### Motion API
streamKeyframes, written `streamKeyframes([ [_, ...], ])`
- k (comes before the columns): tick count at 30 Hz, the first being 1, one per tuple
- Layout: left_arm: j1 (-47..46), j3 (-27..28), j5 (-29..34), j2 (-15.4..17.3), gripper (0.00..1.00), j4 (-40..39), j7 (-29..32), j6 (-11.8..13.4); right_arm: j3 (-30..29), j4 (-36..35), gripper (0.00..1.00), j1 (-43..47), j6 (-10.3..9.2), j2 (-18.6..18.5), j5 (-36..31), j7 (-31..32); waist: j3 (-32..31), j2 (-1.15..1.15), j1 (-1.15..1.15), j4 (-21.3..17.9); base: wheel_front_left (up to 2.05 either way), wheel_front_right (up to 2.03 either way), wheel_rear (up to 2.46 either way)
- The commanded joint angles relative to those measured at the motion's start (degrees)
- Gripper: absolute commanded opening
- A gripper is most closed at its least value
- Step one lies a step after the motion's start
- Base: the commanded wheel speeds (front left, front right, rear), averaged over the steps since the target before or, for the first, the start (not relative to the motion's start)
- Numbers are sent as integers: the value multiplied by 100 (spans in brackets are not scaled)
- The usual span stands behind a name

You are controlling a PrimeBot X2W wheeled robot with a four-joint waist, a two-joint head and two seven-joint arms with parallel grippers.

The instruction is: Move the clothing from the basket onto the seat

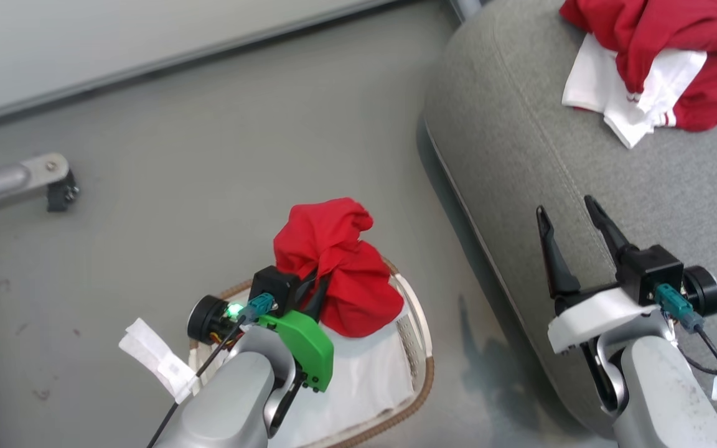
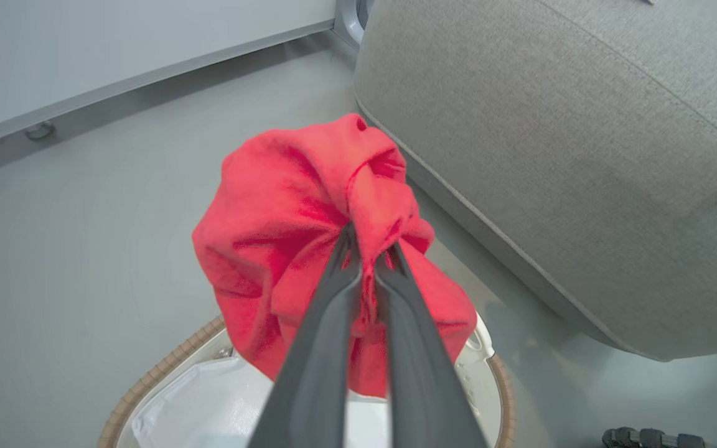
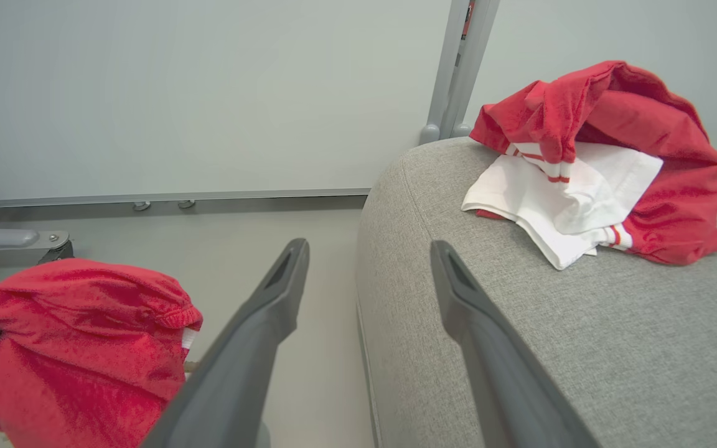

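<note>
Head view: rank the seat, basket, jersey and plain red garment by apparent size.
1. seat
2. basket, partly hidden
3-4. jersey and plain red garment look alike; the garment is nearer the camera, so unranked.

Pale grey forearms [image 1: 228, 398] are being tipped by 2 long dark fingers [image 1: 551, 255] each; a green cover [image 1: 299, 339], a white cover [image 1: 589, 314], teal connectors [image 1: 676, 302] and black cables [image 1: 716, 354] are being carried.
</note>
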Motion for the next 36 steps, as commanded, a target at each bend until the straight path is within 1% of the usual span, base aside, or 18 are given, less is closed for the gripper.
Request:
streamKeyframes([
  [1,90,-14,42,0,0,-131,-38,57,-4,30,100,170,-6,-24,-43,-10,-861,0,0,391,0,0,0],
  [4,122,8,136,1,0,-434,-38,92,21,68,100,337,-6,-24,-74,-10,-1136,0,0,428,0,0,0],
  [8,81,-38,287,72,0,-756,-39,68,72,102,100,526,-6,-23,-93,-10,-1448,0,0,464,0,0,0],
  [10,-87,-138,365,143,0,-923,-23,34,122,122,100,656,-6,-23,-117,-10,-1639,0,0,492,0,0,0],
  [13,-323,-240,486,252,0,-1081,117,-8,225,130,100,728,-6,-23,-133,-10,-1764,0,0,507,0,0,0],
  [21,-1032,-512,650,554,0,-1646,688,-94,584,175,100,741,-6,-22,-54,-10,-1962,0,0,498,0,0,0],
  [25,-1376,-534,649,714,0,-1978,913,-112,752,179,100,627,-6,-23,-28,-10,-2018,0,0,479,0,0,0],
  [31,-1670,-481,501,876,0,-2409,1190,-130,987,158,100,471,-6,-21,-76,-10,-2087,0,0,464,0,0,0],
  [36,-1793,-524,439,914,0,-2647,1354,-138,1192,200,100,341,-6,-23,-124,-10,-2104,0,0,531,0,0,0],
])
